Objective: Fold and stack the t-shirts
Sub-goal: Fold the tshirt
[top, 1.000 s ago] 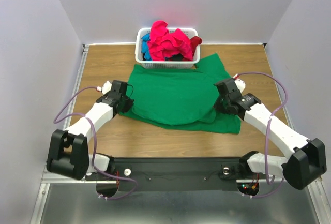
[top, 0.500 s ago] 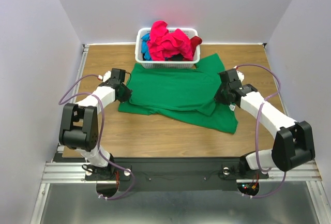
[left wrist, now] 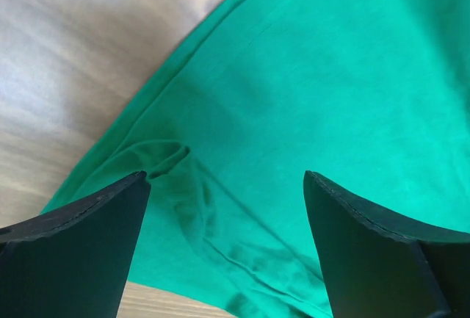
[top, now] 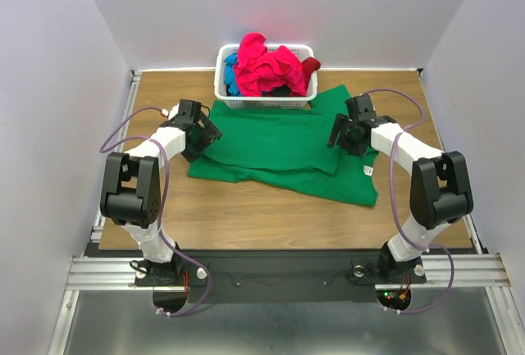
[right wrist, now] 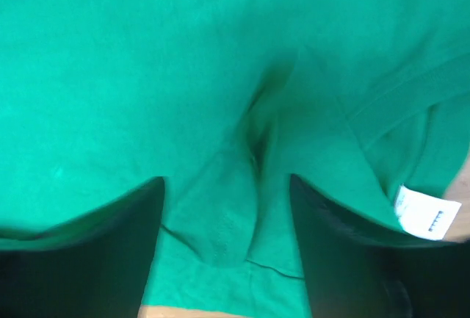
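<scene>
A green t-shirt (top: 279, 146) is being carried flat by the wooden bench (top: 246, 216) at the centre of the top view, its upper edge just below the white lattice basket (top: 223, 93) at the top centre. Its lower part is being shown doubled over, so that a second layer is being seen along the lower edge. This layer is running down towards the lower right, where a small white label (top: 369, 172) is being shown near the cloth's corner. The left fingers (top: 210, 135) are being held over the shirt's left edge, at the centre left of the frame. In the left wrist view they are being held wide apart, one at the lower left and one at the lower right, with green cloth and a rumpled seam being shown between them and nothing being gripped. The right fingers (top: 337, 141) are being held over the shirt's right side, below its upper right sleeve. In the right wrist view they are likewise being held well apart, with a soft crease of cloth being seen in the gap, unpinched, and the label at the lower right. Whether either pair is touching the cloth cannot be told. In the basket, pink-red t-shirts (top: 267, 64) are being held in a heap above the rim, with a blue one (top: 232, 84) at the left and a dark one (top: 283, 91) low at the front.
</scene>
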Available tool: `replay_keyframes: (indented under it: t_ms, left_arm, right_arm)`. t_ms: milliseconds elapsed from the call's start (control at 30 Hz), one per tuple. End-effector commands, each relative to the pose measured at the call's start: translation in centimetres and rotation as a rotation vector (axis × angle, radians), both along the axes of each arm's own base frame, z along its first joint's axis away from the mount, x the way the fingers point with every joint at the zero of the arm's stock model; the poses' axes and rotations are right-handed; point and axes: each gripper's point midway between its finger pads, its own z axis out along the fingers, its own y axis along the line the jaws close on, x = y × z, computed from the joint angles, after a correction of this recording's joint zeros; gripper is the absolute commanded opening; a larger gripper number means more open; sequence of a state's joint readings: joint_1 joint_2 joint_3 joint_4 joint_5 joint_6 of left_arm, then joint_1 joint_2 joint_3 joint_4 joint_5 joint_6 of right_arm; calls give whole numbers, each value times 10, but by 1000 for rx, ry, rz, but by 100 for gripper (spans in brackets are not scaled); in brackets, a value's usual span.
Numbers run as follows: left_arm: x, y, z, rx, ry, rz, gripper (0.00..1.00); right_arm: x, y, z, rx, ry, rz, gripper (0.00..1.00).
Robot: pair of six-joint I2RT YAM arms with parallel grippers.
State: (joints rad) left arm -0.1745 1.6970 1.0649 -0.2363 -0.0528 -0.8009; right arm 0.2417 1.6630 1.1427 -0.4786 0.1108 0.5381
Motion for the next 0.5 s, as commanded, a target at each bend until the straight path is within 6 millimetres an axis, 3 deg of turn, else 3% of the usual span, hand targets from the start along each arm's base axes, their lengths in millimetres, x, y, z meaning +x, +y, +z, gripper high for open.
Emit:
replay_keyframes:
  t_ms: [0,100,167,300,400,467]
  left_arm:
    - [9,6,36,30,-69,-14,98]
    - [5,9,49,38,-97,-9,98]
    - [1,9,51,36,-102,-14,99]
    - [-10,9,52,29,-106,-22,98]
    - [-28,9,44,15,-96,-32,98]
    - [-37,9,42,5,-101,-32,98]
  right_arm:
    - [18,23,29,113,-79,101,82]
    - [10,25,35,126,-87,124,87]
    - [4,25,50,142,-122,133,93]
    - [-24,34,64,223,-140,161,100]
    - [-58,39,39,278,-61,184,100]
    - [-69,43,32,303,-35,200,100]
